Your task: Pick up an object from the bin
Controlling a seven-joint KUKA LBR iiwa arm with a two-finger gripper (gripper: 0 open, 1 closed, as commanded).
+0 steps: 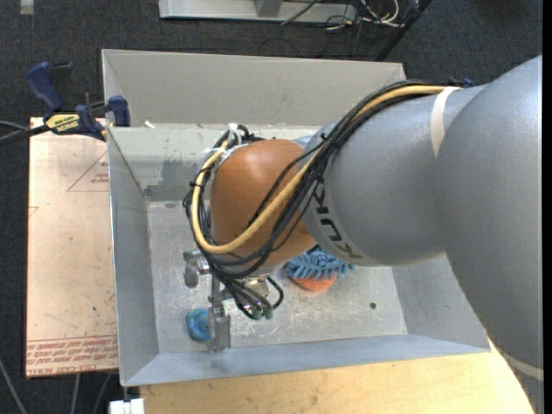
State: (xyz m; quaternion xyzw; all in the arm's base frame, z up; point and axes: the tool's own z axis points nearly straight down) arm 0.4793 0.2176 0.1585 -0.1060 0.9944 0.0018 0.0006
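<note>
Gripper hangs low near the front-left corner of the grey metal bin, just beside a small rounded blue piece. Whether it is open or closed cannot be told. A blue-bristled orange brush-like thing lies farther right, partly under the arm.

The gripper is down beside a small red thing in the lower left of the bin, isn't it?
Not quite: the small thing beside the gripper is blue, not red. The camera view shows it in the lower left of the bin, as you said.
</note>
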